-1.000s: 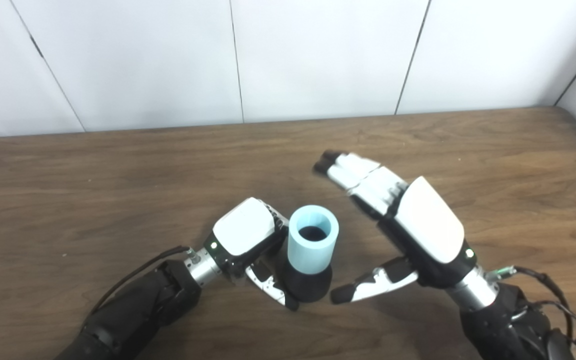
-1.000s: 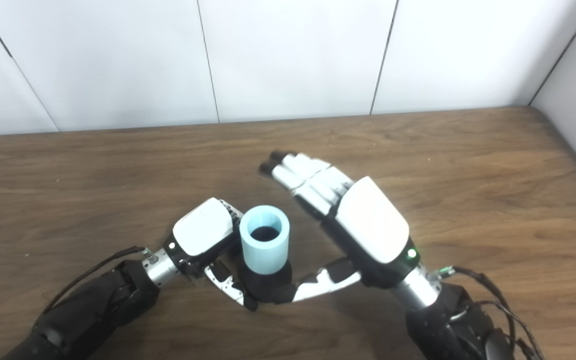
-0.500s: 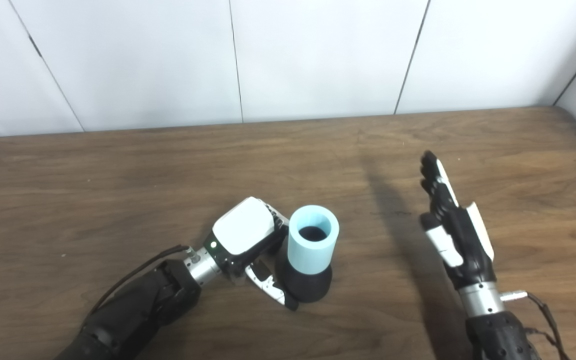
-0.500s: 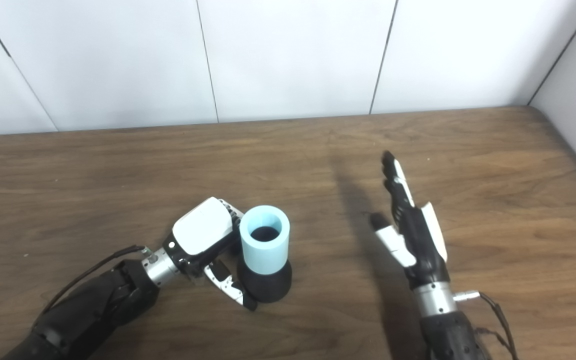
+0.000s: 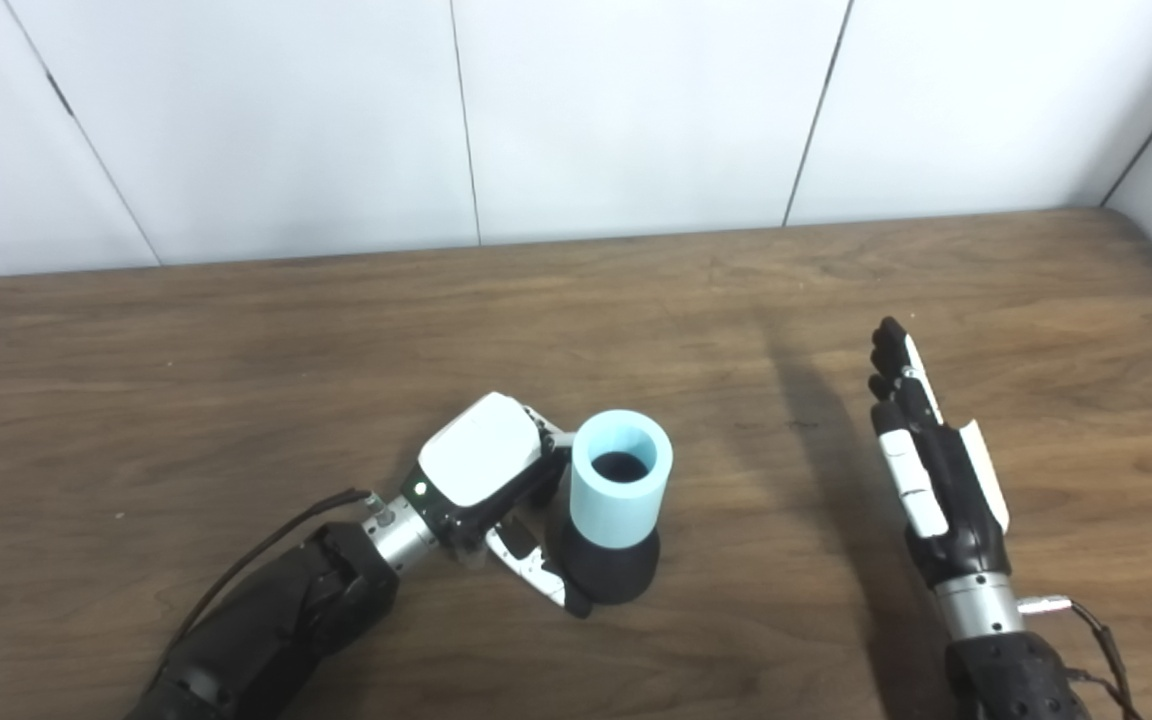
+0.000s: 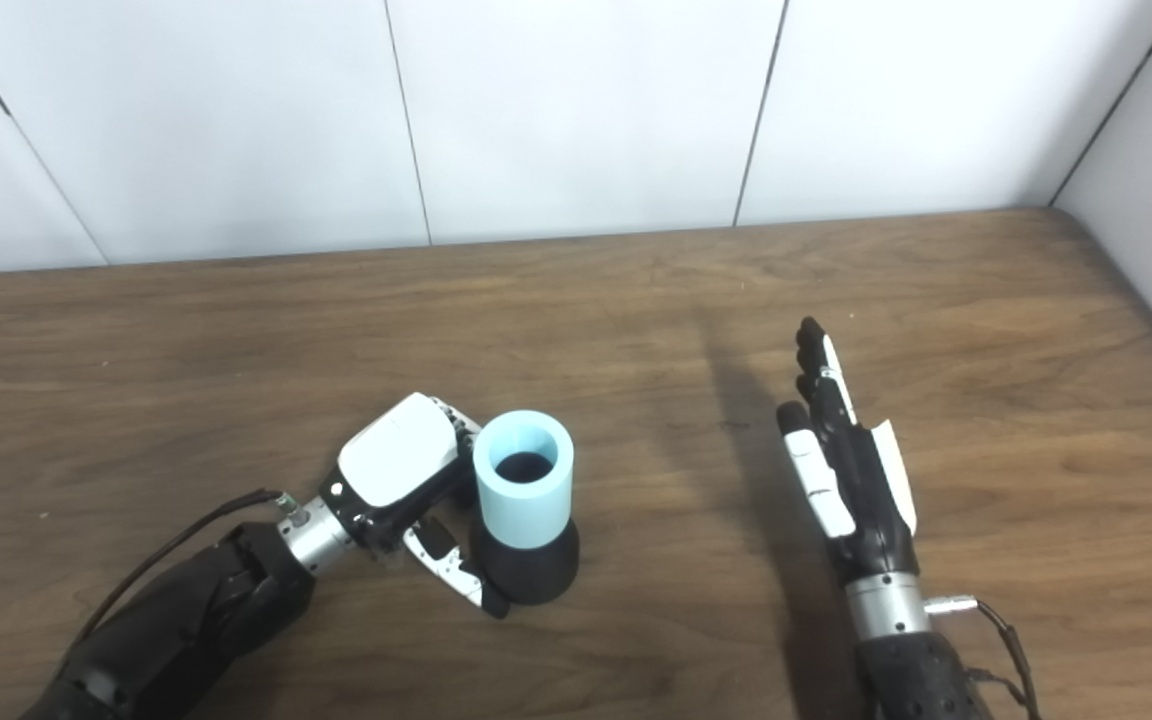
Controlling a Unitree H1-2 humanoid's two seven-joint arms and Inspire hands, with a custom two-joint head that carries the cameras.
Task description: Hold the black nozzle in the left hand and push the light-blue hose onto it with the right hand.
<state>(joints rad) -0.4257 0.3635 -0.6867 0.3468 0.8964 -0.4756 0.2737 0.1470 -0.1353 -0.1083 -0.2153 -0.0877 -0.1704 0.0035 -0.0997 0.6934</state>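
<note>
Black nozzle (image 5: 611, 572) standing upright on the wooden table (image 5: 236, 340), near the front edge and left of centre, flared base down. Light-blue hose (image 5: 621, 490) already seated over the nozzle's upper part, open mouth facing up, dark bore visible inside; judged fully or nearly pushed home, though the depth of the fit cannot be confirmed from above. Left hand (image 5: 491, 485) closed around the assembly from its left side, fingers curled behind the hose and thumb pressed at the nozzle base: judged a bracing hold, keeping the piece steady and upright against any downward push. Right hand (image 5: 931, 470) well apart to the right, empty, fingers straight and together, turned edge-on with the thumb lying close; judged clear of the work, push apparently complete. No brand, label or legible writing found on hose, nozzle, hands or table.
</note>
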